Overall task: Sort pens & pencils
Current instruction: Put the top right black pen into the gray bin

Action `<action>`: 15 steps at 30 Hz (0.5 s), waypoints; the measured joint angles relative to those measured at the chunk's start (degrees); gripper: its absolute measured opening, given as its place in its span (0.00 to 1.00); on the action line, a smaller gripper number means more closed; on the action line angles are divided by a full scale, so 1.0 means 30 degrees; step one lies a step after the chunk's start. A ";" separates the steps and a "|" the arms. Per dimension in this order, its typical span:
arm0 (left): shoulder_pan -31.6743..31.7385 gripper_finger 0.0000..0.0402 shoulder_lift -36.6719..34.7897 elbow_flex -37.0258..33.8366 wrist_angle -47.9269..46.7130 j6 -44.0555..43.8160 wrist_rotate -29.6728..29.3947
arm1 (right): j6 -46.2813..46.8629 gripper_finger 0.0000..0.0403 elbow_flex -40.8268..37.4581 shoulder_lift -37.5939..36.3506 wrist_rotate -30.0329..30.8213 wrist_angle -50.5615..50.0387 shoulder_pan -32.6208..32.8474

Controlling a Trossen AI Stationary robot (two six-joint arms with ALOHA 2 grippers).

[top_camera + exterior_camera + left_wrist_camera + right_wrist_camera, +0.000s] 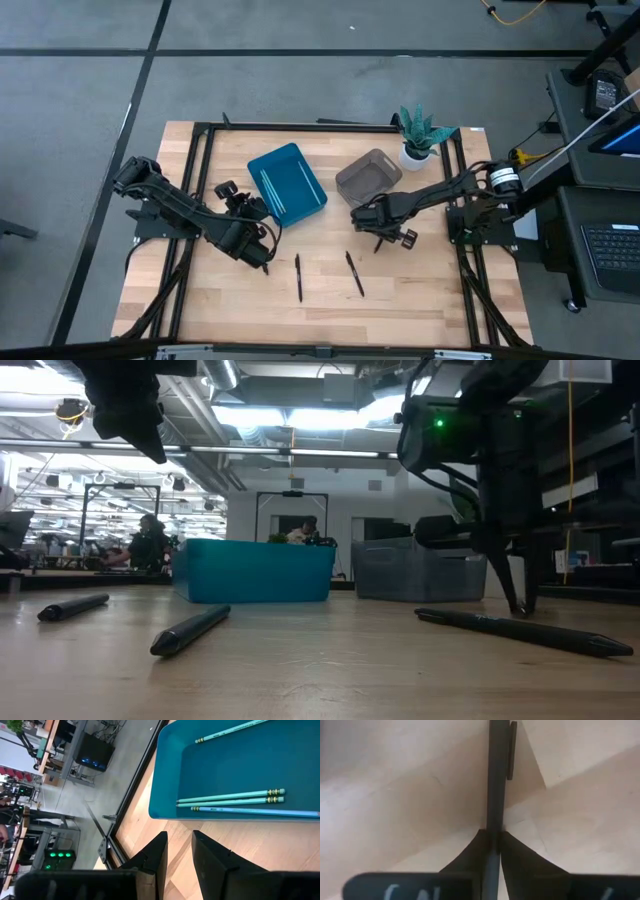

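Black pen (pixel 495 780) pinched between right gripper (pixel 383 240) fingers, down on table (pixel 430 300) by grey bin (pixel 367 178), apparently for lifting; 4 blue pencils (pixel 230 797) lie sorted in teal bin (pixel 287 183); left gripper (pixel 258 262) hovers released; 2 black pens (pixel 354 273) wait.

- The left arm (pixel 185 212) is built of matte black segments, chunky at the joints, with black cables looping near its wrist.
- The right arm (pixel 440 190) is black as well, apart from a silvery-white ring around one joint, next to a small orange-yellow fitting.
- The left gripper (pixel 176 857) ends in two dark, flat, angular fingers (pixel 212 865) (tapering toward the tips) on a black crossbar.
- The right gripper (pixel 492 847) has the same dark wedge-shaped fingers, and its black base carries pale, blurred lettering.
- In the low view a green indicator light glows on one black housing.
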 joint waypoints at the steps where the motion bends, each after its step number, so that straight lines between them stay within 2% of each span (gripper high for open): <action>1: 0.0000 0.21 0.0000 0.0000 0.0000 0.0000 0.0007 | -0.0029 0.11 0.0103 0.0017 -0.0183 -0.0150 0.0030; 5: 0.0000 0.21 0.0000 0.0000 0.0000 0.0000 0.0000 | -0.0060 0.08 0.0363 0.0046 -0.0932 -0.0554 0.0485; 15: 0.0000 0.21 0.0000 0.0000 0.0000 0.0000 -0.0399 | 0.0893 0.08 0.0684 0.0010 -0.2206 -0.0871 0.2231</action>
